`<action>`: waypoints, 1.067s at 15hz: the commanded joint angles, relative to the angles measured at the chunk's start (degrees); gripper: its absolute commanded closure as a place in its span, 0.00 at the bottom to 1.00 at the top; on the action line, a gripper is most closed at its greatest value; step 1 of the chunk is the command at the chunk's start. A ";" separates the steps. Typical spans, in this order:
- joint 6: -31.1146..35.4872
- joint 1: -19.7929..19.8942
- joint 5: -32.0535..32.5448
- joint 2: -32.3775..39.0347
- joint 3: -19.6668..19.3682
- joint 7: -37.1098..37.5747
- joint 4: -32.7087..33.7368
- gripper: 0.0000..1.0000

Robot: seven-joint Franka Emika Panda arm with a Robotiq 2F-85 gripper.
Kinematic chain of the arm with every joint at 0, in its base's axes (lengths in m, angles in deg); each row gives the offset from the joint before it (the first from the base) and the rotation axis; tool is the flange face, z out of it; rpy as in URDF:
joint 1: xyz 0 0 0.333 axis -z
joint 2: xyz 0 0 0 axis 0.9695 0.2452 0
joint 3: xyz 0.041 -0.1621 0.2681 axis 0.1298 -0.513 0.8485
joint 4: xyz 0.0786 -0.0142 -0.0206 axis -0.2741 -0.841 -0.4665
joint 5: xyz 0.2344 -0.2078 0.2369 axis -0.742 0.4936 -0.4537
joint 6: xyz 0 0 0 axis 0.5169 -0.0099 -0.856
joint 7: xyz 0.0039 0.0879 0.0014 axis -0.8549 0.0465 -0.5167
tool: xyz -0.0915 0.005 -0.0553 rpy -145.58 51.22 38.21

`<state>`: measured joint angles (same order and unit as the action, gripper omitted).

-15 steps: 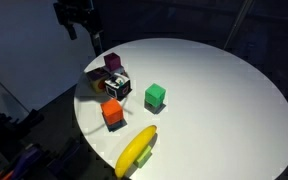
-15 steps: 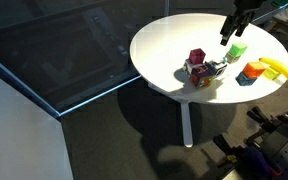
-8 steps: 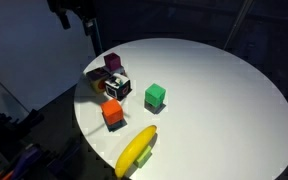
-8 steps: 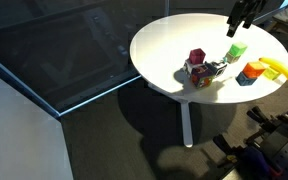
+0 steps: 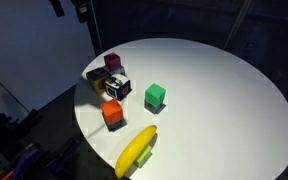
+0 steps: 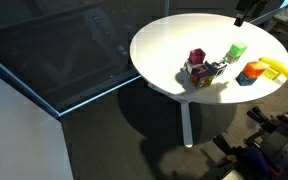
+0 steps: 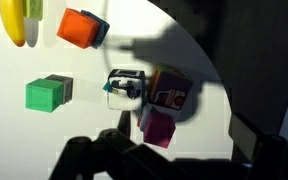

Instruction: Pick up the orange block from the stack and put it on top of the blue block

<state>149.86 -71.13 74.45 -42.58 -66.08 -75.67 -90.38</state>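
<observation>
Black Robotiq gripper (image 6: pixel 245 13) has climbed over the last second. I see it cut by the top edge in both exterior views, jaws spread wide, holding nothing. Cubes unmoved.

Small orange-red cube (image 7: pixel 166 88) sits on the blue cube, upper left of wrist view, apart from the stack. Small dark blue cube (image 6: pixel 242 79) is under the orange-red cube. Markings on the black-and-white cube (image 7: pixel 127 87) are too small to read.

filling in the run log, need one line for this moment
gripper: high above table, jaws open, empty | orange block: on blue block, apart from stack
</observation>
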 commanded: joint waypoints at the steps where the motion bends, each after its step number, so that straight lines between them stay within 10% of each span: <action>1: -1.95 0.02 0.96 -3.55 -0.20 2.00 -1.26 0.00; 16: -8.02 0.32 2.78 -11.96 0.01 4.01 -5.30 0.00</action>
<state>143.59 -71.10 75.65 -51.42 -66.09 -73.20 -94.35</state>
